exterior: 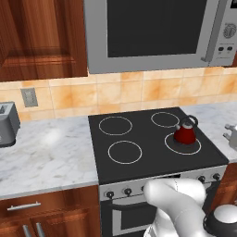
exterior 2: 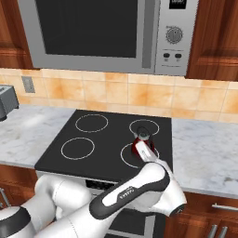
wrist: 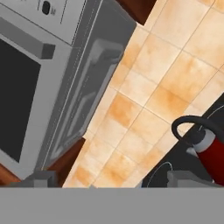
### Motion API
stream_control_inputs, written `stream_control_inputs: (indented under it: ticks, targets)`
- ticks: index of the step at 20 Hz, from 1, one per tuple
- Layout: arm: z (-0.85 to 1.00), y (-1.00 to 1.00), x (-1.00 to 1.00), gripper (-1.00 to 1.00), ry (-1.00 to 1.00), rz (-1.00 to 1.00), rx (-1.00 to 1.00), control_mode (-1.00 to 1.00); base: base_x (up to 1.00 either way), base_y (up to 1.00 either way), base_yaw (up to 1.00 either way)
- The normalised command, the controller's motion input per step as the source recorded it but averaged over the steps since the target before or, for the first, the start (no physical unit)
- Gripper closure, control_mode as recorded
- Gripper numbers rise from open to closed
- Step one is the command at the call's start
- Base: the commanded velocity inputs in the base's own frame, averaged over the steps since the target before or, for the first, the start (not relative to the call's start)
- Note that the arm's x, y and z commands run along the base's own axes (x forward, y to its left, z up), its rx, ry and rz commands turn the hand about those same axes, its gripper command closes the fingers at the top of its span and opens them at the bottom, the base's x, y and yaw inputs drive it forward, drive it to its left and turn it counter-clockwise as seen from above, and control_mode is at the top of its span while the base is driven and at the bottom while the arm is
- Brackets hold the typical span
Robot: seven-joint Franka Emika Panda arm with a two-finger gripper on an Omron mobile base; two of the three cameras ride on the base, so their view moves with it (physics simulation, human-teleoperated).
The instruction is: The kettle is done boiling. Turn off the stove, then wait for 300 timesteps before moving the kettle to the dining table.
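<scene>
I see the kettle (exterior: 185, 134) on the stove's (exterior: 148, 159) near-right burner, microwave (exterior: 157, 32) above, toaster (exterior: 8, 122) on the left worktop (exterior: 46, 152).

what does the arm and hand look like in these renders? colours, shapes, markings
Glossy white arm built of rounded, tubular segments, with dark grey-black bands and caps at the joints and a dark stripe along one link. No cables visible; small white lettering on the dark stripe. Of the hand, the hand view gives two small, blocky grey finger tips rising at the bottom of the picture.
</scene>
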Motion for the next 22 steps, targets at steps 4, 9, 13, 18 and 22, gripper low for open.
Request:
stream_control_inputs:
  ticks: [4, 9, 13, 18, 22]
  targets:
    - [0.00, 0.00, 0.33, -1.00, 0.10, -0.01, -0.12, -1.00, 0.00, 0.00, 0.00]
    - [0.04, 0.00, 0.41, -1.00, 0.08, 0.00, -0.22, -1.00, 0.00, 0.00, 0.00]
    - [0.00, 0.00, 0.38, -1.00, 0.16, 0.00, -0.23, -1.00, 0.00, 0.00, 0.00]
    - [0.00, 0.00, 0.35, -1.00, 0.16, 0.05, -0.21, -1.00, 0.00, 0.00, 0.00]
    - [0.00, 0.00, 0.29, -1.00, 0.09, 0.06, -0.20, -1.00, 0.00, 0.00, 0.00]
